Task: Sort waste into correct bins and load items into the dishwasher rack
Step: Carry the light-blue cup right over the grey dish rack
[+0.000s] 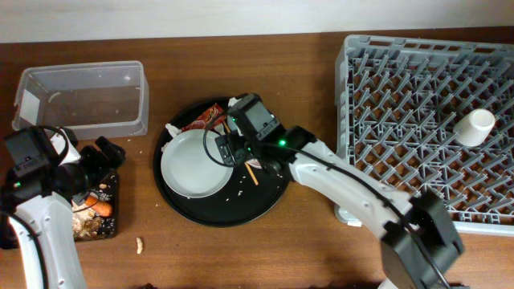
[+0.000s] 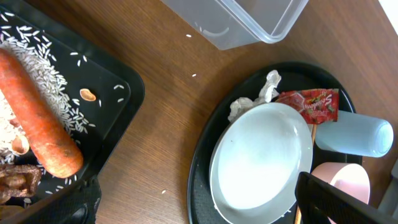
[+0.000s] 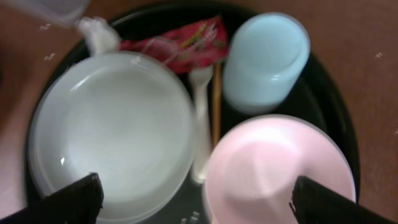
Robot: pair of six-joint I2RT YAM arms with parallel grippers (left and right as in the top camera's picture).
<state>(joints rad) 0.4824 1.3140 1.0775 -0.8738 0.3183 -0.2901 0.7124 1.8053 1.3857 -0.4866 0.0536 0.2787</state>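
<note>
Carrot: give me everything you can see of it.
The carrot is orange, smooth-skinned, with one rounded end; the other runs out of the left wrist view. It lies flat, diagonally, in the shallow black tray, on scattered white rice, brown scraps beside it. Nothing grips it.

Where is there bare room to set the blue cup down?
In the dishwasher rack, pegs left of the white cup stand free. The table is bare between round black tray and rack. Crowded: that tray, holding plate, bowl, blue cup.

Robot workbench — dishwasher rack on wooden table
</note>
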